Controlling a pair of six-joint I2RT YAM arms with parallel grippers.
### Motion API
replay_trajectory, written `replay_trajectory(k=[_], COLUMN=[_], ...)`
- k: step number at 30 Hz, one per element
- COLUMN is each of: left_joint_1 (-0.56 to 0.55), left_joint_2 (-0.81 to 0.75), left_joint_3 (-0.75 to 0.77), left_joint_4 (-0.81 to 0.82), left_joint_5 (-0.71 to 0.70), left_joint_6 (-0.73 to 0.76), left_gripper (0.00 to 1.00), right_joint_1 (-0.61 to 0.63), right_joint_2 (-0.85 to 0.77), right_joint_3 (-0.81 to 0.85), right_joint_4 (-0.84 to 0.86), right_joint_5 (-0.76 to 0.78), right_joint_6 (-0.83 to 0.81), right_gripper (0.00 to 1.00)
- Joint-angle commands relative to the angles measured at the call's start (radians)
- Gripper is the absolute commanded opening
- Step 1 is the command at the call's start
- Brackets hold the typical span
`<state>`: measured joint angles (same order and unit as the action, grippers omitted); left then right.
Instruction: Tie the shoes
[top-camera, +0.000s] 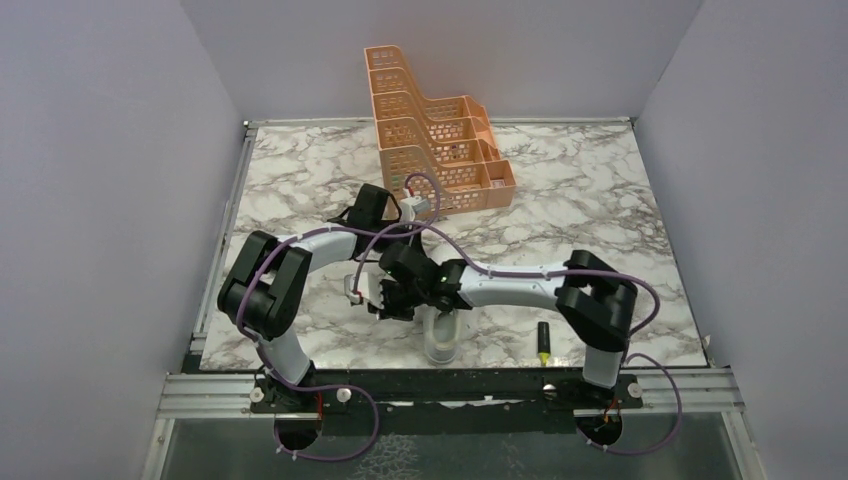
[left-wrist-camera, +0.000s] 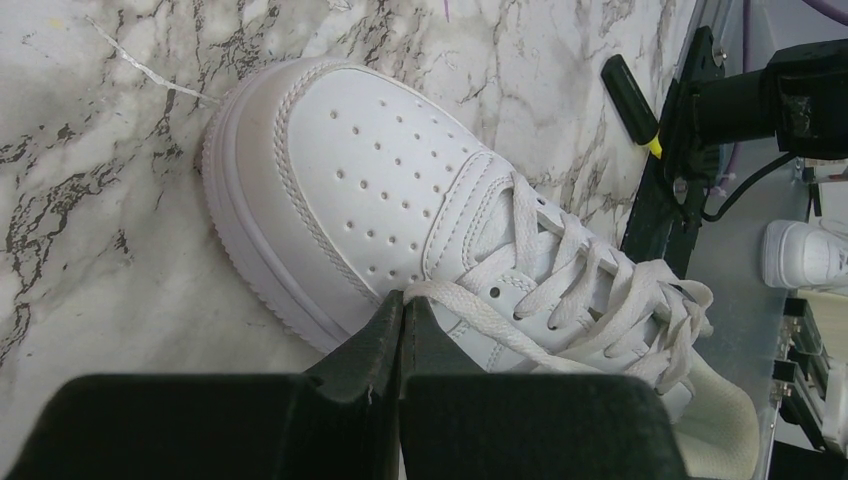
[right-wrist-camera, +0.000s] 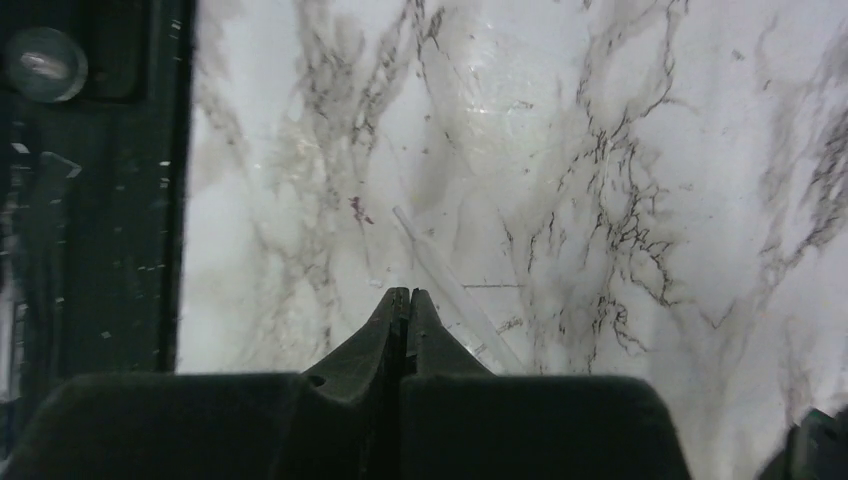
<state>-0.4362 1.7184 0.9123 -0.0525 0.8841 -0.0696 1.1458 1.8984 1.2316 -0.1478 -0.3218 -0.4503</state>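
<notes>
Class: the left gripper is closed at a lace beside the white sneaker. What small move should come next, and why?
Probably draw the left gripper a little away from the sneaker, taking slack out of the lace. The jaws look shut on the lace end, while the rest of it lies loose and unknotted.

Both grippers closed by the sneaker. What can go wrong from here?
Left gripper pinches the lace only at its fingertips, so it may slip free. The sneaker lies heel toward the near edge of the table, and a hard pull could drag it off. Both wrists crowd together over it and could collide.
</notes>
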Motion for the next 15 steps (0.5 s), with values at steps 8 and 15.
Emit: replay_trajectory(k=[8,15], left_joint_1=[-0.011,-0.010], left_joint_2=[0.012,0.006], left_joint_3=[0.030,0.029], left_joint_4=[0.022,0.011], left_joint_5=[-0.025,-0.023], left_joint_6=[-0.024,-0.018], left_gripper=[0.00,0.00], right_joint_1=[0.012,0.011], right_joint_2=[-0.169,-0.048], right_joint_3=[-0.062,0.075], right_joint_4=[-0.049,-0.271], right_joint_5=[-0.051,-0.038], right_joint_6=[-0.051,-0.232], right_gripper=[0.01,0.54])
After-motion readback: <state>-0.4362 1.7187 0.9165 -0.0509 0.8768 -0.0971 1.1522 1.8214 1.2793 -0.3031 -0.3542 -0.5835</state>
